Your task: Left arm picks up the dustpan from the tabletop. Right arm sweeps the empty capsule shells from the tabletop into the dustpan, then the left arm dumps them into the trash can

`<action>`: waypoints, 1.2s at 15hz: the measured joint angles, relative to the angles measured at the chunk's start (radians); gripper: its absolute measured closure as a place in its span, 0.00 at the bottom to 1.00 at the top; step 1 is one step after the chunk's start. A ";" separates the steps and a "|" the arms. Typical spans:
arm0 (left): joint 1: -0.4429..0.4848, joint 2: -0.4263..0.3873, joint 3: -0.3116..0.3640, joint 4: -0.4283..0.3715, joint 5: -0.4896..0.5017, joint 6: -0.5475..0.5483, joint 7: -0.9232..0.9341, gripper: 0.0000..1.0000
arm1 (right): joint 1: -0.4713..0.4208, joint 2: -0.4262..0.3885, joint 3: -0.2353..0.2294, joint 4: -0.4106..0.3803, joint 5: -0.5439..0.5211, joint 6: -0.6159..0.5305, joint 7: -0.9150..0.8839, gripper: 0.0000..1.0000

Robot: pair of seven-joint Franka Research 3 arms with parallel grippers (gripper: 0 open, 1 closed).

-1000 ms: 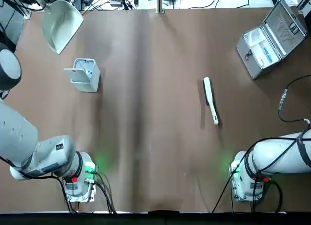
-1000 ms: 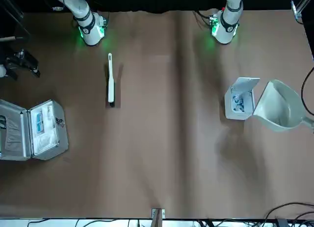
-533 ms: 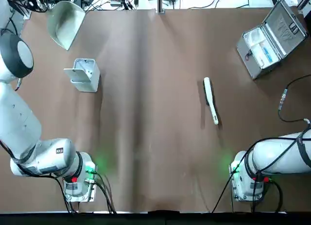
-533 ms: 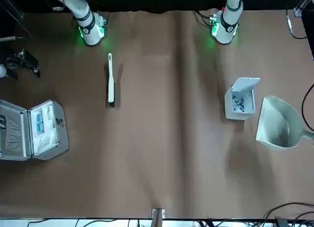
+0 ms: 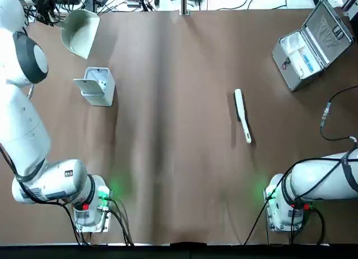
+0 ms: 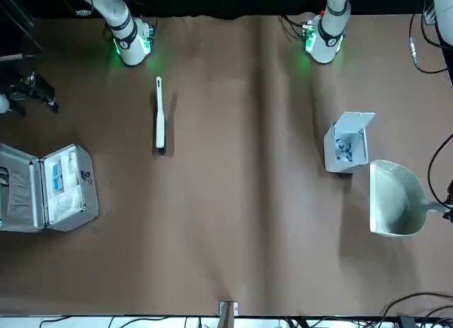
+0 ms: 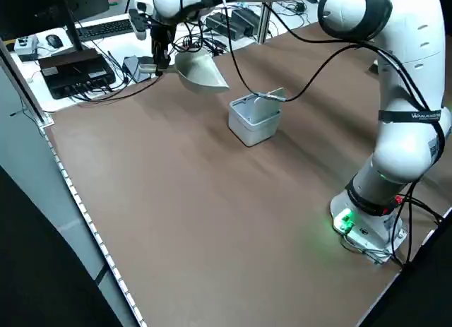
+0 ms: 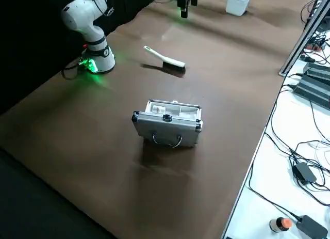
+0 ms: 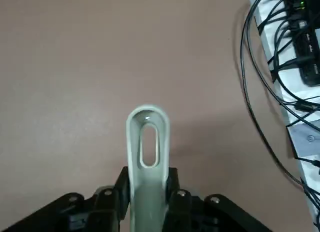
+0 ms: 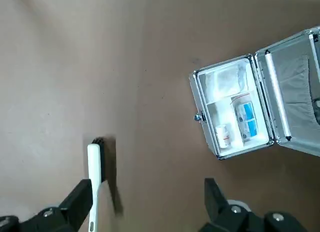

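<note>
The tabletop (image 5: pixel 179 130) is a wide matte brown sheet w/ faint darker streaks running lengthwise; past its far edge and my left edge lie a pale bench, black cables (image 9: pixel 270 86) and a keyboard (image 7: pixel 106 28); dark room on my right side.

My left arm (image 5: pixel 25 125) reaches to the far-left corner; my left gripper (image 9: pixel 146 192) is clamped narrow on the dustpan's handle, which has a slotted loop end; the dustpan (image 5: pixel 80 31) hangs just over the table, pan tilted, beyond the trash can (image 5: pixel 96 86) and apart from it. The can is boxy, pale grey, flap lid up; small bluish capsule shells (image 6: pixel 344 148) lie inside it.

My right arm (image 5: pixel 321 183) is folded back by its base near the right edge; my right gripper (image 10: pixel 145 202) is spread wide, holding nothing, above the table near the brush.

Other things: a white brush (image 5: pixel 243 114), slim handle, dark bristles, lies flat mid-right, nothing around it; a silver metal case (image 5: pixel 313 43) sits open at the far-right corner, ridged lid up, small white and blue packs inside; a cable w/ plug (image 5: pixel 326 114) trails onto the right edge.
</note>
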State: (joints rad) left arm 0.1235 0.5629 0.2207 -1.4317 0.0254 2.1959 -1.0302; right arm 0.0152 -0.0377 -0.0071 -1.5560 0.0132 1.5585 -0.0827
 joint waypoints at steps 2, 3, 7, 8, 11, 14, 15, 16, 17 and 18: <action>0.000 0.020 0.002 0.010 0.000 -0.001 -0.010 0.67 | 0.000 0.001 0.000 0.000 0.000 0.000 0.000 0.01; 0.000 0.029 0.002 0.011 0.000 -0.001 -0.012 0.67 | 0.000 0.001 0.000 0.000 0.000 -0.001 0.000 0.01; 0.000 0.087 0.024 0.017 0.000 0.000 -0.037 0.67 | -0.001 0.004 -0.001 -0.001 0.000 -0.002 0.000 0.01; 0.000 0.100 0.027 0.018 0.000 0.000 -0.038 0.67 | -0.001 0.005 -0.001 -0.001 0.000 -0.002 0.000 0.01; 0.000 0.131 0.029 0.022 0.000 0.015 -0.043 0.67 | -0.001 0.009 -0.001 -0.001 0.000 -0.002 0.000 0.01; 0.000 0.156 0.030 0.025 0.000 0.053 -0.051 0.67 | -0.001 0.010 -0.001 -0.001 0.000 -0.002 0.000 0.01; 0.000 0.163 0.031 0.026 0.000 0.067 -0.053 0.67 | -0.001 0.010 -0.001 -0.001 0.000 -0.002 0.000 0.01; 0.000 0.170 0.032 0.027 0.000 0.079 -0.059 0.67 | -0.002 0.010 -0.001 -0.001 0.000 -0.002 0.000 0.01; 0.000 0.177 0.032 0.029 0.000 0.089 -0.068 0.67 | -0.002 0.011 -0.002 -0.001 0.000 -0.003 0.000 0.01; 0.000 0.184 0.033 0.029 0.000 0.100 -0.076 0.67 | -0.002 0.012 -0.002 -0.001 0.000 -0.003 0.000 0.01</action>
State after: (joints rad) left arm 0.1239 0.7473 0.2533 -1.4027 0.0256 2.2958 -1.1065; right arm 0.0135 -0.0261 -0.0087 -1.5567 0.0132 1.5557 -0.0825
